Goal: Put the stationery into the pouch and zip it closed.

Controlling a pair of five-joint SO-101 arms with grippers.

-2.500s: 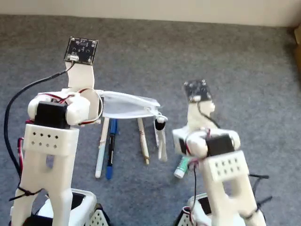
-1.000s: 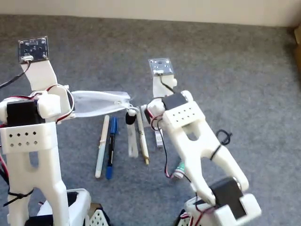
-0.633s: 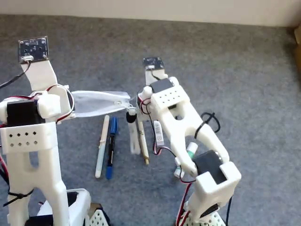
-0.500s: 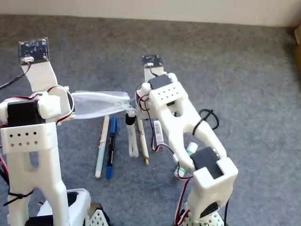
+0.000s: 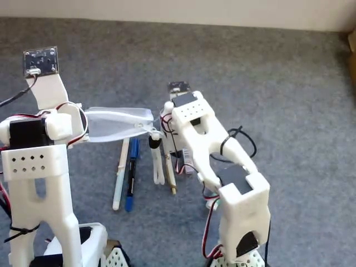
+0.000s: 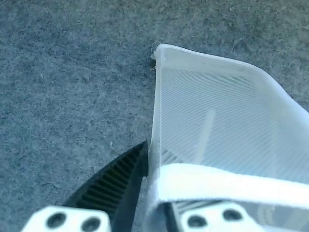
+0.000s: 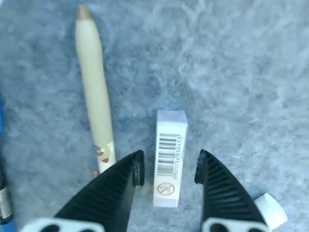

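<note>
- Left gripper [image 6: 152, 186] is clamped on the pouch [image 6: 227, 121], pinching the white band at one end; one dark finger [image 6: 118, 186] lies against the outside of the mesh
- Right gripper [image 7: 169, 166] is partly open and holds nothing; its dark jaws stand on either side of the white box [image 7: 171, 133], close to it; whether they touch it cannot be told
- the pouch is translucent white mesh with fine ribbing, a white band along its rim and a loose thread at one squared corner; a pale straight streak shows through the mesh, and what it is cannot be told
- in the high view the pouch [image 5: 114, 125] stretches from the left arm toward the right arm, over the middle of the grey carpet [image 5: 289, 83], well off the carpet's far edge
- the white box is a small oblong lying flat on the carpet, with a barcode label on its upper face
- the beige pencil [image 7: 94, 96] lies just beside the box, apart from it and roughly parallel, with its brown tip pointing away from the gripper
- between the pouch and the arms' bases lie a white pen [image 5: 119, 175] and a blue pen [image 5: 131, 172], side by side; near them is the pouch's black-banded zip pull
- a white round cap [image 7: 270, 209] lies just beside one jaw of the right gripper
</note>
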